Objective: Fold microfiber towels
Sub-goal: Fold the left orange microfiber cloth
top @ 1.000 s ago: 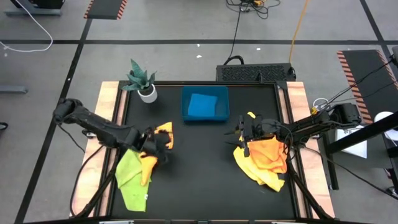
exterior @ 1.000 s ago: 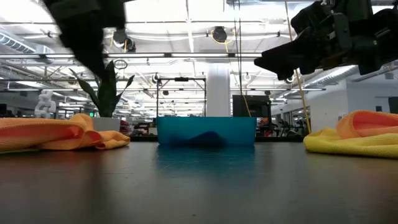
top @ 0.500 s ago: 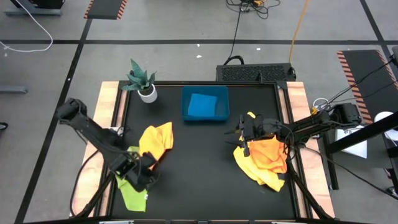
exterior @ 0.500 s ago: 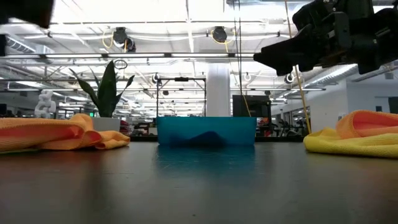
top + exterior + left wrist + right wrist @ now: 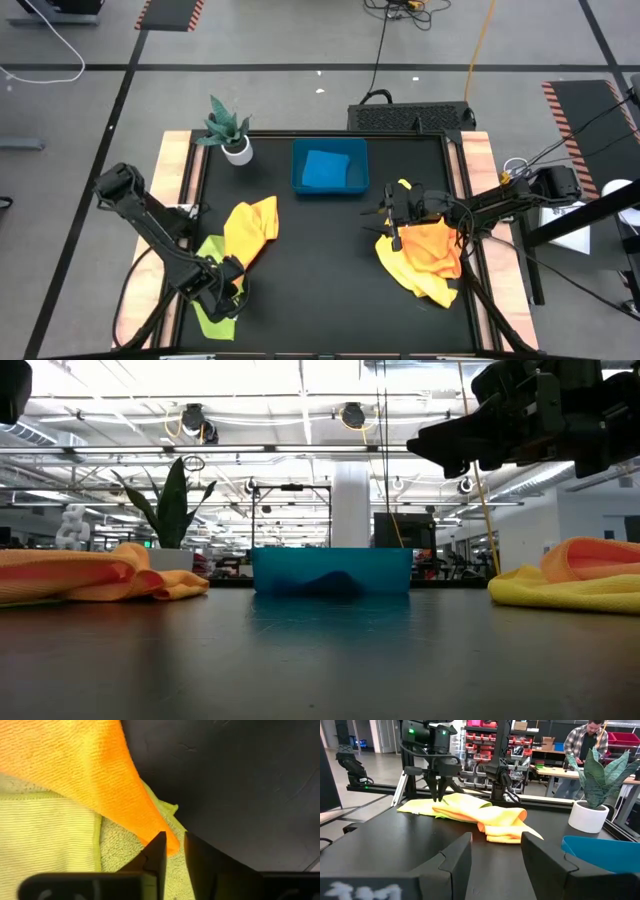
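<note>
An orange towel lies at the table's left, its near part resting on a lime green towel. My left gripper points down at the orange towel's near corner, fingers almost together around it. My right gripper is open and empty, held above the table beside a pile of an orange towel on a yellow one. A blue towel lies in the blue tray. My left gripper has the near corner of the orange towel between its two fingers, which stand only a narrow gap apart. The fingers come from above, pointing down. The towel lies flat and slack on the lime green towel and the table.
A potted plant stands at the far left corner. The blue tray stands at the far middle. Bare black table lies between the two towel piles. A person stands in the room beyond the table.
My left gripper has gone toward the table's near edge and a little left, from above the middle of the orange towel to its near corner. The orange towel, partly covered by the gripper before, now shows spread out.
</note>
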